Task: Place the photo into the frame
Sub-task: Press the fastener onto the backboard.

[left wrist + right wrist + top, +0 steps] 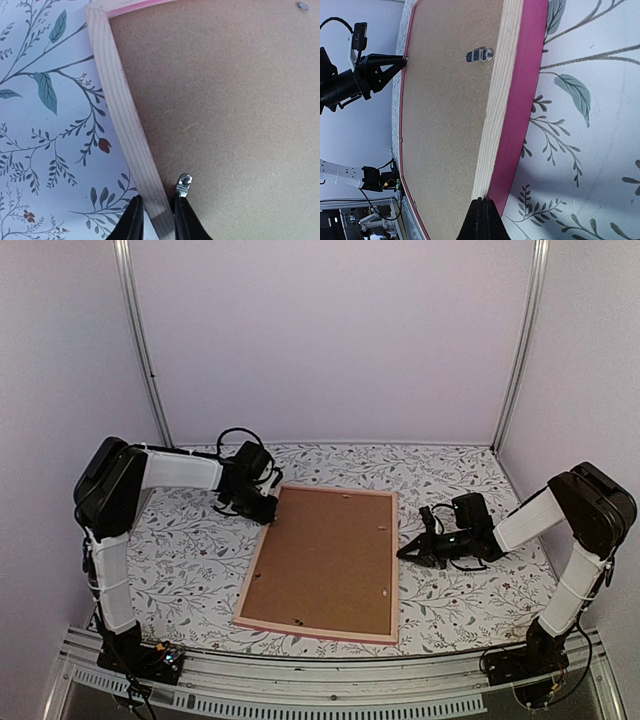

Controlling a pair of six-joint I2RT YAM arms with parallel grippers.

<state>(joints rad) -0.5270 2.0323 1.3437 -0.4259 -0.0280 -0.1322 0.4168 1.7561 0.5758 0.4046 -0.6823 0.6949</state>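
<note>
A thin-railed pink rectangular wooden picture frame lies face down in the middle of the floral-printed table, its brown backing board uppermost (a small metal tab shows near the rail). The left gripper, jaws narrow, pinches the rail at the far-left corner. The right gripper, closed on nothing, has its tips at the right rail's pink outer side.

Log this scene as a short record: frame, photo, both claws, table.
frame: pink-railed, lying flat on the table, brown backing board facing up
photo: not in view
left claw: fingers on either side of the frame's left rail, beside a metal tab; cannot tell if it is gripping
right claw: shut, tip at the frame's right rail
table: floral-patterned surface
</note>
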